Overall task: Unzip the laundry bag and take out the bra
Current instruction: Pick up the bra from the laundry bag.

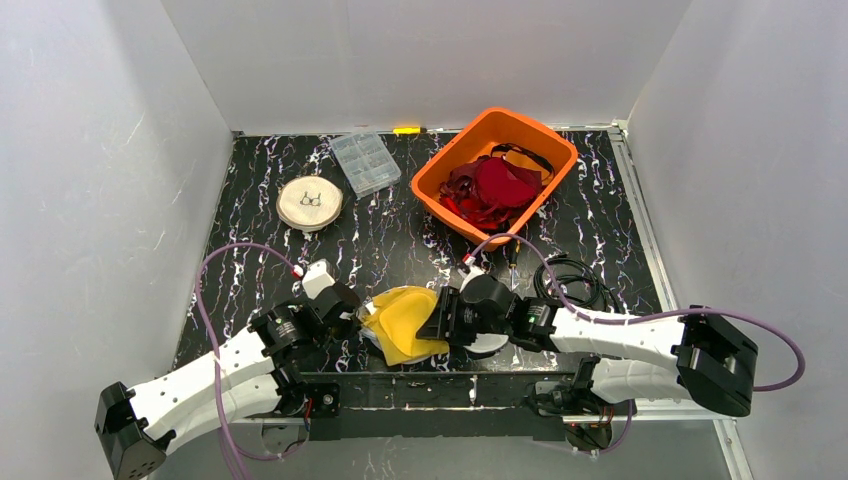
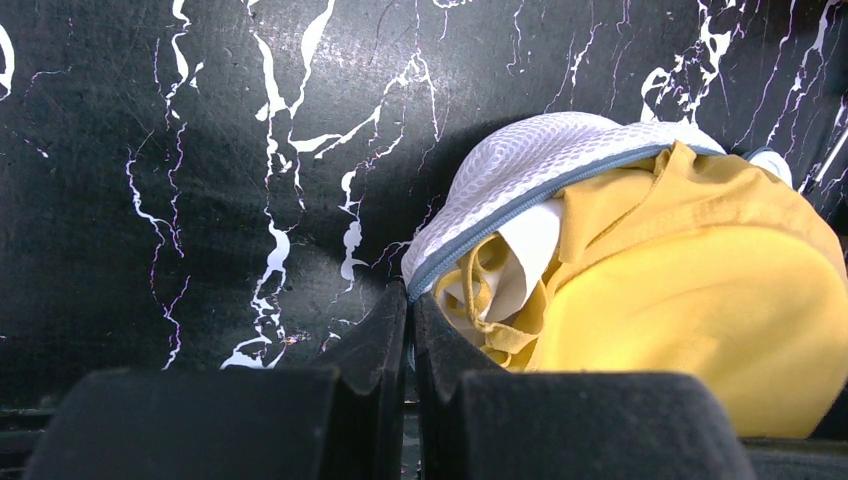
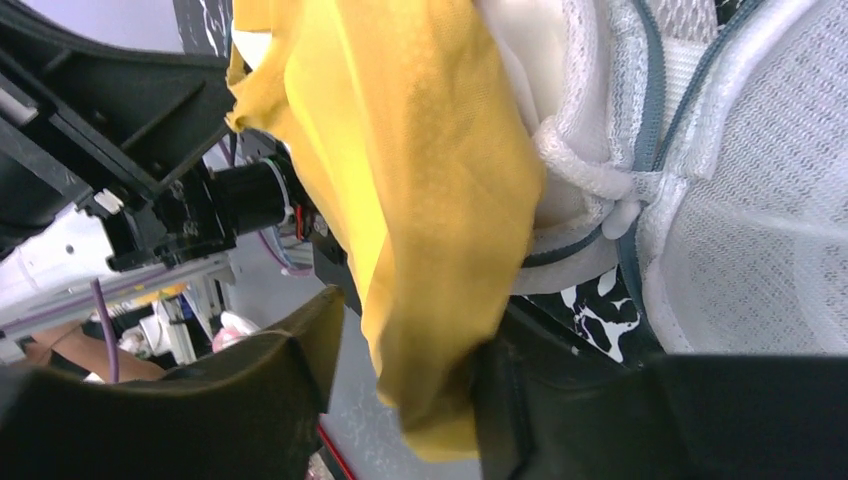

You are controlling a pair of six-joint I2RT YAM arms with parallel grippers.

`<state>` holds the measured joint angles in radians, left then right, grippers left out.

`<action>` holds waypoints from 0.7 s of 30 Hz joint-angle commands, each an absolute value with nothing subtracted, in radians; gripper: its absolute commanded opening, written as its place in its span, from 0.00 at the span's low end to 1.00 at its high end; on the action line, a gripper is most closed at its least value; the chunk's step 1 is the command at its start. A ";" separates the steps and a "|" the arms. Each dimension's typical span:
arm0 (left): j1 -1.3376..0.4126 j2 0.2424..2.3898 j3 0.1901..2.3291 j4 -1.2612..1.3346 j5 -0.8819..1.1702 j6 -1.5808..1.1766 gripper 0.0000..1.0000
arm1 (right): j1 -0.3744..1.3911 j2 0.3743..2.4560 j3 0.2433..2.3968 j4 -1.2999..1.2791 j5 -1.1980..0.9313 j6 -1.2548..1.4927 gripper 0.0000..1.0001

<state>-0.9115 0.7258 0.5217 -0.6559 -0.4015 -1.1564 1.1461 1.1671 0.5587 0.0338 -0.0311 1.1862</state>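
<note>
The white mesh laundry bag (image 2: 530,165) lies at the table's near edge with its grey zipper edge (image 2: 520,205) parted. The yellow bra (image 2: 700,300) bulges out of the opening. My left gripper (image 2: 411,300) is shut on the bag's zipper edge at its near corner. From above, the bra (image 1: 405,318) sits between the left gripper (image 1: 355,318) and the right gripper (image 1: 435,318). In the right wrist view the right gripper (image 3: 415,330) is open. A hanging fold of the bra (image 3: 430,180) lies between its fingers, against one finger and apart from the other. The bag (image 3: 760,230) is beside it.
An orange basket (image 1: 440,185) of dark red garments (image 1: 495,185) stands at the back right. A clear plastic box (image 1: 365,162) and a round wooden disc (image 1: 310,203) sit at the back left. Black cable (image 1: 572,278) coils behind the right arm.
</note>
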 commanded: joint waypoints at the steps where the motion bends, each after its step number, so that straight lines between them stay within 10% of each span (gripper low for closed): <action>1: -0.907 0.717 0.532 -0.669 -0.423 -1.161 0.00 | 1.152 1.165 0.585 0.123 0.050 1.210 0.48; 9: -0.907 0.711 0.522 -0.662 -0.418 -1.149 0.00 | 1.153 1.161 0.612 0.111 0.080 1.175 0.01; 21: -0.907 0.681 0.528 -0.707 -0.467 -1.139 0.00 | 1.151 1.033 0.834 -0.165 0.112 0.950 0.01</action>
